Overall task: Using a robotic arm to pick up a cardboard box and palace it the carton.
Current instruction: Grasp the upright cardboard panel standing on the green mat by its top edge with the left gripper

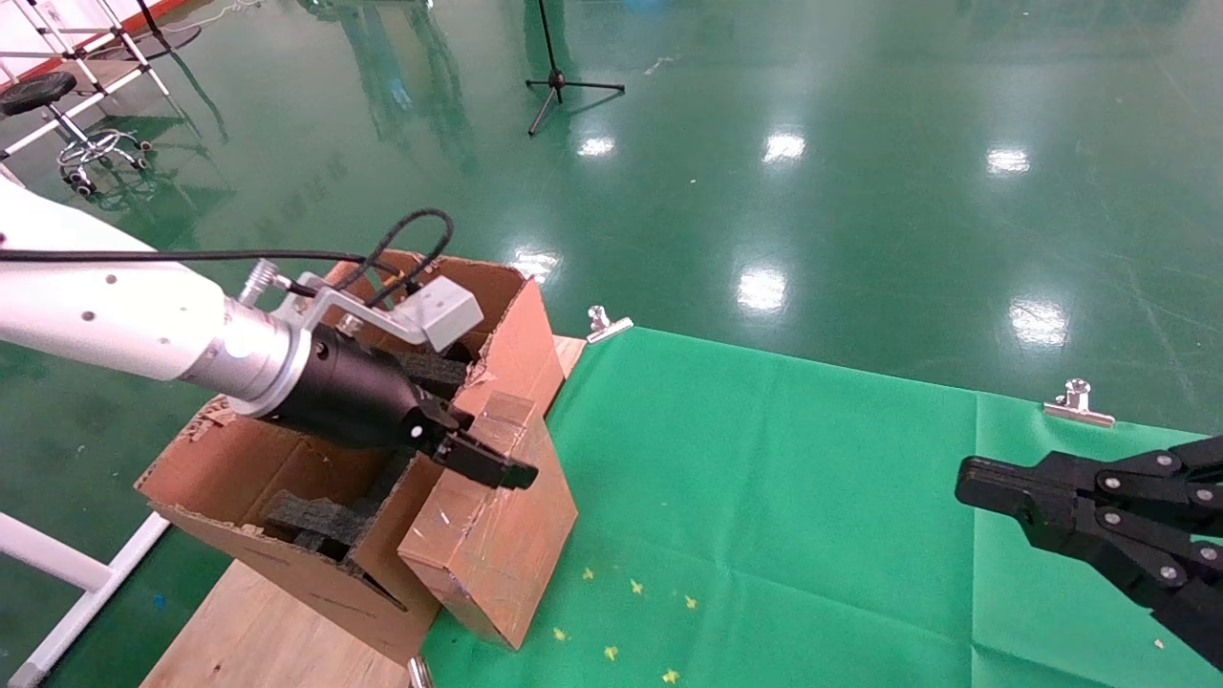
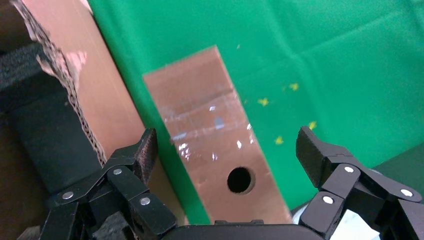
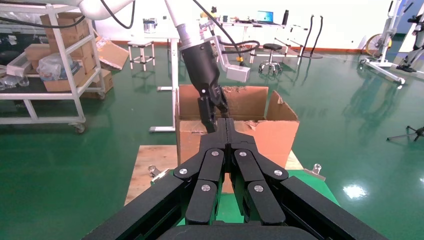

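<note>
Cardboard box (image 1: 492, 535) against the carton (image 1: 287, 478) wall, robotic arm (image 1: 478, 457) jaws wide above; right gripper (image 1: 994, 497) jaws closed.

wooden table (image 1: 258, 621), green cloth (image 1: 793, 497) clipped over it, carton (image 1: 248, 478) on the bare wood, box (image 1: 492, 521) on the cloth

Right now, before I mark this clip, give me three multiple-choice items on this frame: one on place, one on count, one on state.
1. Where is the cardboard box?
A. Inside the carton
B. On the green cloth beside the carton
C. On the floor

2. How many metal clips hold the cloth's far edge?
A. Two
B. Four
C. None

3. The left gripper is:
A. Shut on the box
B. Open above the box
C. Out of view

Key: 1 B, the box stands outside the carton; 2 A, two clips show on that edge in the head view; 3 B, the left wrist view shows spread fingers clear of the box.
</note>
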Motion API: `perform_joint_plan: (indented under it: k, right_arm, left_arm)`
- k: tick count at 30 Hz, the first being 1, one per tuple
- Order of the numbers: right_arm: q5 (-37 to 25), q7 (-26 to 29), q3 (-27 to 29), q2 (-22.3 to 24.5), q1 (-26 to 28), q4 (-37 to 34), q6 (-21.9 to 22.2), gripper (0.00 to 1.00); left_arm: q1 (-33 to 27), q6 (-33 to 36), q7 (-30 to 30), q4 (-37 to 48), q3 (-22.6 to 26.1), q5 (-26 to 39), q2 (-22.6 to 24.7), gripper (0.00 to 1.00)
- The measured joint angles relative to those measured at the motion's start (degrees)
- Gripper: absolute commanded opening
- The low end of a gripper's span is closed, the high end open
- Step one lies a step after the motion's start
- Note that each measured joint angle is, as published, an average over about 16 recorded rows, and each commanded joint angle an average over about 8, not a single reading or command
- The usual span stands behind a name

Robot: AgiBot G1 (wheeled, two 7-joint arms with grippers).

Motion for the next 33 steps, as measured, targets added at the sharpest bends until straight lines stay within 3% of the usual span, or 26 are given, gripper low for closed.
perform_joint_plan:
  k: [8, 14, 16, 22, 33]
  right_arm:
    - [0.0, 0.0, 0.0, 0.0, 0.0, 0.0, 0.0, 0.00]
    - [0.0, 0.0, 0.0, 0.0, 0.0, 0.0, 0.0, 0.72]
    - [0.0, 0.0, 0.0, 0.0, 0.0, 0.0, 0.0, 0.97]
    - [0.0, 0.0, 0.0, 0.0, 0.0, 0.0, 0.0, 1.00]
    - [0.0, 0.0, 0.0, 0.0, 0.0, 0.0, 0.0, 1.00]
  left_arm:
    - [-2.5, 0.0, 0.9, -0.1, 4.7, 0.4, 0.2, 1.00]
    - [-3.9, 0.0, 1.9, -0.2, 7.1, 0.7, 0.2, 0.98]
    - [-4.2, 0.1, 2.2, -0.2, 7.5, 0.8, 0.2, 0.76]
    - [-4.6, 0.2, 2.5, -0.2, 8.1, 1.1, 0.3, 0.03]
    - [-4.3, 0.2, 2.3, -0.2, 7.5, 0.9, 0.2, 0.00]
